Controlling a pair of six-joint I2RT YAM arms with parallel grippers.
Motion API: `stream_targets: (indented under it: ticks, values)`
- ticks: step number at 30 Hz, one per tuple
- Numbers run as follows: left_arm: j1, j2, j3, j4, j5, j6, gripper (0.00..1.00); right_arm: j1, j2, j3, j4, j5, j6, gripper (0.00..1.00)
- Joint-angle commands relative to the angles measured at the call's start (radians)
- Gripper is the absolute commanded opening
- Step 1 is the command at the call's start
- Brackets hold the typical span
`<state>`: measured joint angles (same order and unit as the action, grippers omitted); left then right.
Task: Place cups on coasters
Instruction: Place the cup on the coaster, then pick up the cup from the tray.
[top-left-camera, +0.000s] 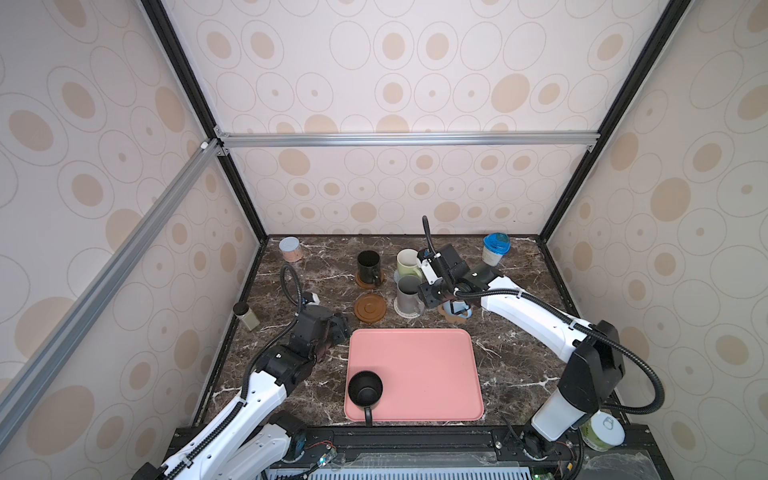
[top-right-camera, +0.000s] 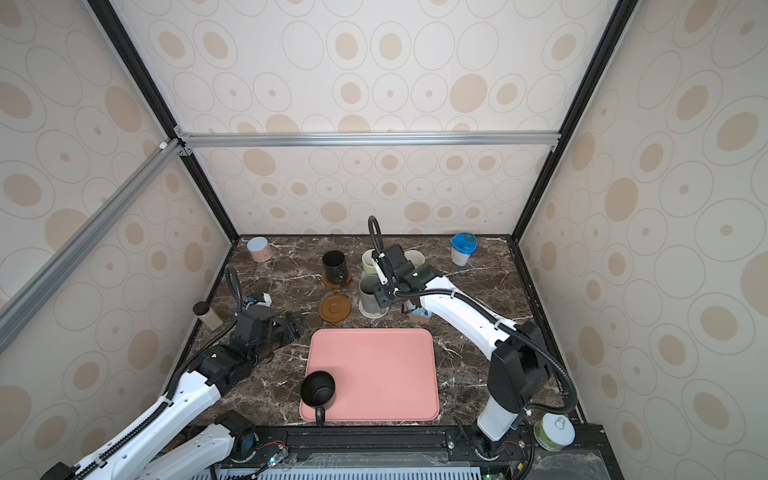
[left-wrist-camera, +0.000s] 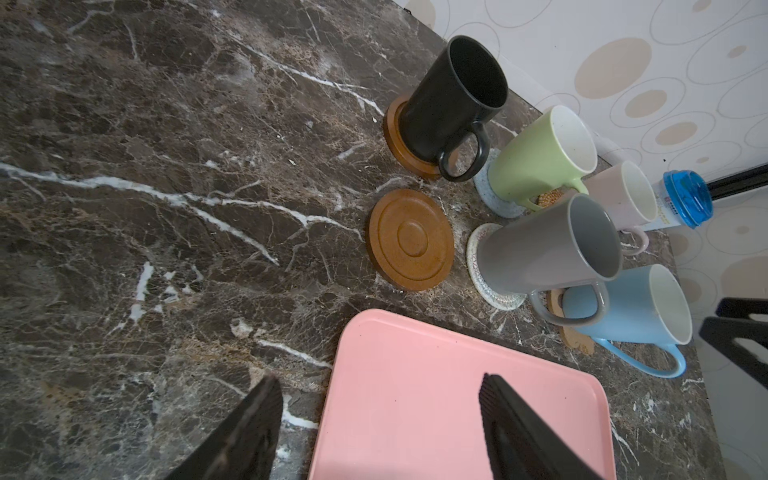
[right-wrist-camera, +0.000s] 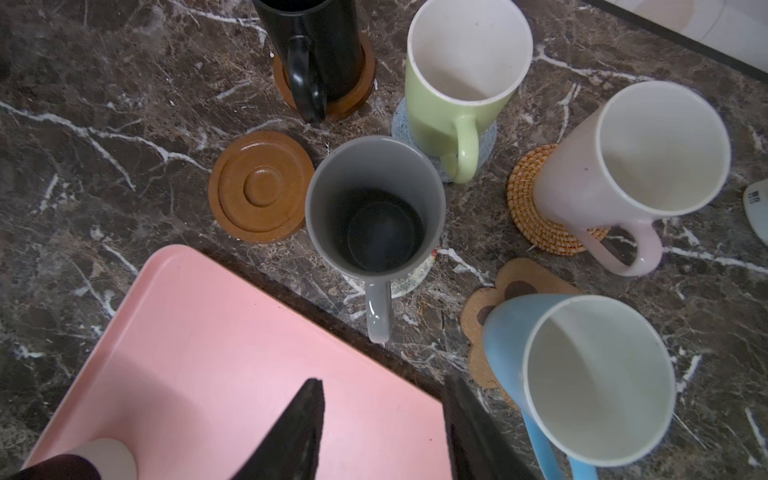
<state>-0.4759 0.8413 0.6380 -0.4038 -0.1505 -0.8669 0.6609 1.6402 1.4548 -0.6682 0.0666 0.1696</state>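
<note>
Five cups stand on coasters at the back: a black cup (top-left-camera: 368, 266) on a brown disc, a green one (right-wrist-camera: 457, 70) on the blue-grey crochet round, a grey one (right-wrist-camera: 376, 203) on the whitish woven round, a pink one (right-wrist-camera: 631, 166) on the orange rattan round, and a light blue one (right-wrist-camera: 582, 382) on the brown paw coaster (right-wrist-camera: 519, 286). A second brown disc (top-left-camera: 370, 308) lies bare. Another black cup (top-left-camera: 365, 388) stands on the pink tray (top-left-camera: 415, 374). My right gripper (right-wrist-camera: 384, 382) hangs open and empty above the grey cup's handle. Left of the tray's far corner, my left gripper (left-wrist-camera: 378, 378) is open and empty.
A pinkish can (top-left-camera: 289, 249) stands at the back left and a white tub with a blue lid (top-left-camera: 495, 248) at the back right. A small dark-capped bottle (top-left-camera: 246, 316) is by the left wall. A green and white tin (top-left-camera: 601, 432) sits at the front right.
</note>
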Motion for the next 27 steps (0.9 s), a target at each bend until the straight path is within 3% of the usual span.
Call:
stream_targets:
  ticks: [1,18,27]
  values:
    - [0.010,0.007,0.027,-0.020,-0.023,0.021,0.76,-0.002,-0.049,-0.034,-0.069,-0.030,0.081,0.50]
    - [0.011,0.016,0.041,-0.024,-0.021,0.037,0.76,0.013,-0.141,-0.115,-0.120,-0.034,0.221,0.51]
    - [0.010,0.115,0.188,-0.199,0.023,0.116,0.75,0.014,-0.149,-0.127,-0.107,-0.039,0.233,0.51]
